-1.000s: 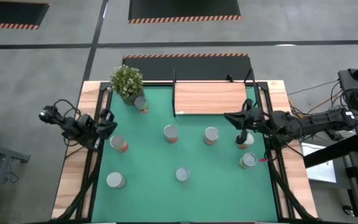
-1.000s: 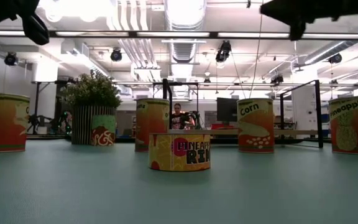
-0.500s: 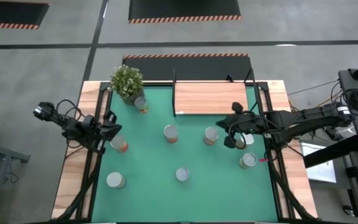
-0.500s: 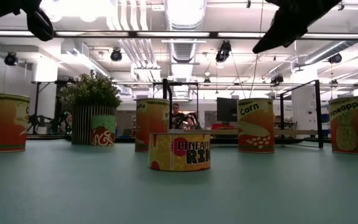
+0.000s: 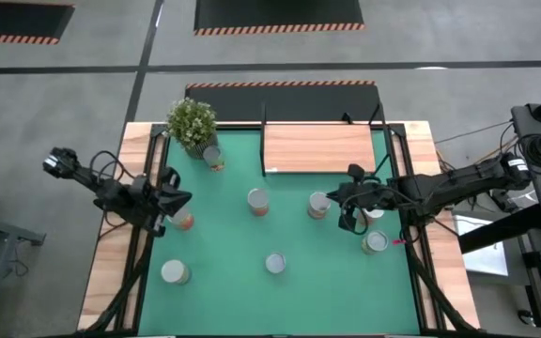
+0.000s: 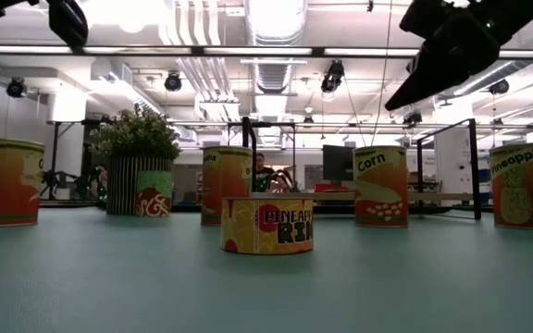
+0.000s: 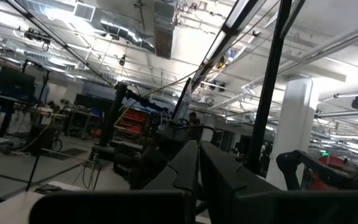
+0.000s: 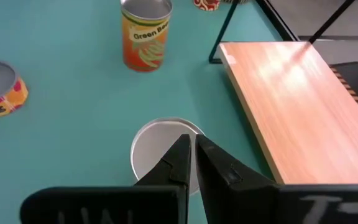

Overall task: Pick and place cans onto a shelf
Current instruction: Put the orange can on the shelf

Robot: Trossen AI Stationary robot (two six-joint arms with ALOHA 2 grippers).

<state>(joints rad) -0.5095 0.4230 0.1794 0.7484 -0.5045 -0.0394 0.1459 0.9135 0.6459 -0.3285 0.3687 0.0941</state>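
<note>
The right gripper (image 5: 349,208) hung over the green mat (image 5: 233,235) with its jaws closed and empty, just right of the corn can (image 5: 318,204), whose silver top (image 8: 164,154) showed right under the fingertips in the right wrist view. To take that can well, the jaws would have to spread wider than the lid before dropping, centred so both fingers cleared the rim, then close low on the side label. The shelf (image 5: 318,147) lay empty at the far side, just beyond the can, its black frame edge (image 8: 229,31) a thing to lift over, not brush. The green bean can (image 8: 145,35) stood to the left with open mat between, and another can (image 5: 375,242) sat near the right edge. The left gripper (image 5: 178,200), jaws shut and holding nothing, waited at the mat's left edge beside an orange can (image 5: 184,220)
</note>
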